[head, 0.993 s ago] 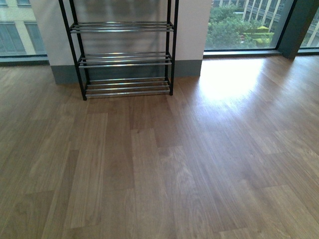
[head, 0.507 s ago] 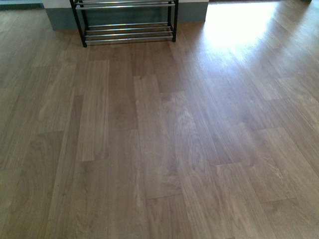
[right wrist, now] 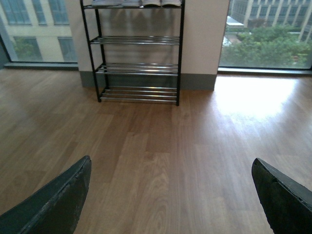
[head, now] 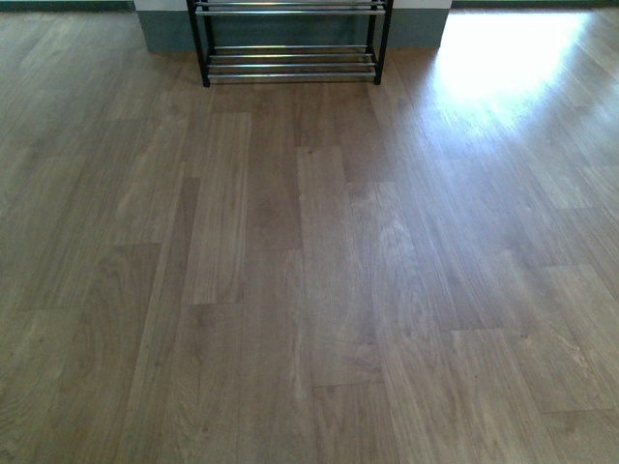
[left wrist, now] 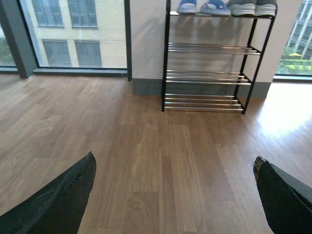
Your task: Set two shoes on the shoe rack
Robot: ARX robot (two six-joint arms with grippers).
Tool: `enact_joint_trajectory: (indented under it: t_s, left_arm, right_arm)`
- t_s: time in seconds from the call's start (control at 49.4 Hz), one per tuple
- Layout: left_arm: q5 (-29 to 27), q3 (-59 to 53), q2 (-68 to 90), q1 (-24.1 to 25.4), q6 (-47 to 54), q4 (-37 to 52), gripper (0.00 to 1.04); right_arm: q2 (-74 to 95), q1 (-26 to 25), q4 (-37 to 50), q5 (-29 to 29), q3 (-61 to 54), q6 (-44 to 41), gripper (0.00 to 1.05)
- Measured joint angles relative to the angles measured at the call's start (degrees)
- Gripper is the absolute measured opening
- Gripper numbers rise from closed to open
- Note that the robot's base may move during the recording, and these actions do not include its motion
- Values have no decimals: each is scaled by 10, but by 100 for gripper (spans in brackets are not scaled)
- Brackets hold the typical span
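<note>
I see the wood plank floor [head: 309,271] filling nearly all of my front view, bare between me and the far wall. The shoe rack [left wrist: 204,58] stands against that wall; only its two lowest chrome tiers show in front [head: 290,60], while both wrist views take in several tiers.

On its top tier, in the left wrist view, the grey sneakers [left wrist: 251,7] sit side by side with their white soles on the bars, just beside a pair of pale blue slide sandals [left wrist: 201,6]. The lower tiers hold nothing.

My left hand [left wrist: 173,195] is spread wide and empty, its dark fingers [left wrist: 53,200] at the picture's edges. My right hand [right wrist: 170,195] is likewise spread and empty. Both are well apart from the rack and the sneakers.
</note>
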Motion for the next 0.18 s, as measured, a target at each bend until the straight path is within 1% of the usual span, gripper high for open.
enact_joint_trajectory:
  t_s: [0.182]
  left_arm:
    - [2,0,0,0,0,0,95]
  right_arm:
    - [0,0,0,2,0,0,95]
